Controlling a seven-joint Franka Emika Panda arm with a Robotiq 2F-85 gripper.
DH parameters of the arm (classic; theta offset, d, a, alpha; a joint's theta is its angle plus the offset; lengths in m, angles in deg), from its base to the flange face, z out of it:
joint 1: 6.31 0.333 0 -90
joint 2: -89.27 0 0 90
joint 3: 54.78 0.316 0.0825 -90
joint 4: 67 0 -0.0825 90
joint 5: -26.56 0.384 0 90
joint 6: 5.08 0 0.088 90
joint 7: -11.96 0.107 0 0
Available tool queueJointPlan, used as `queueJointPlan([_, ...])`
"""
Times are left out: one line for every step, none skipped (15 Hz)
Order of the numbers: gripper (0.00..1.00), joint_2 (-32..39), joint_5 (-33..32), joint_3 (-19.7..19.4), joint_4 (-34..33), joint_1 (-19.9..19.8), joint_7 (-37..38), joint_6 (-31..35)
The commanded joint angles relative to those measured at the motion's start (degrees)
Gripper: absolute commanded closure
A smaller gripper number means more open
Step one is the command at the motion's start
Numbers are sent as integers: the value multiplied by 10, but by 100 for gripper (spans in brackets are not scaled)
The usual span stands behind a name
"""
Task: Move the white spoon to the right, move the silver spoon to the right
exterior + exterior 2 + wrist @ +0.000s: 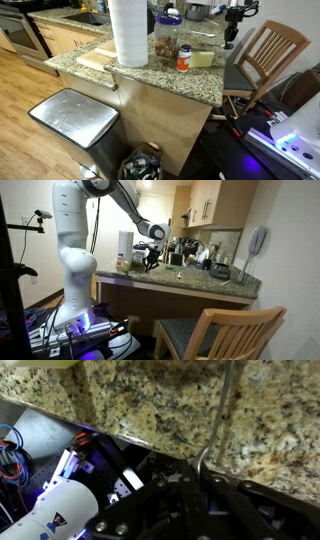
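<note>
a: which step are we on?
b: the silver spoon, we'd say. in the wrist view our gripper [205, 485] has its jaws pressed together on one end of the silver spoon [221, 415]. its thin shaft runs away from us across the granite countertop [120, 410].
a: is it lifted or lying flat?
b: we cannot tell. the shaft sits close over the stone just inside the counter's edge, but contact is unclear.
a: and the white spoon?
b: we can see it lying on the counter in both exterior views, but we can't judge whether that half is done. in an exterior view the gripper [231, 38] hangs over the far right part of the counter, well apart from the paper towel roll [128, 30].
a: next move?
b: we reckon we carry it right, keep the slim handle from twisting in the pinch, set it flat away from the edge, then open.
</note>
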Motion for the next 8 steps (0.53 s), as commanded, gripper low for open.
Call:
queueJointPlan([91, 0, -1, 0, -1, 0, -1, -3])
queueJointPlan([98, -7, 0, -3, 4, -3, 11, 30])
queueJointPlan([98, -12, 11, -7, 6, -7, 18, 66])
queueJointPlan([98, -13, 24, -14, -2, -11, 14, 83])
queueJointPlan([98, -15, 34, -19, -8, -14, 12, 103])
queueJointPlan([98, -15, 44, -26, -15, -18, 6, 124])
queueJointPlan([98, -12, 55, -31, -21, -21, 4, 149])
queueJointPlan([98, 0, 57, -34, -29, -24, 11, 185])
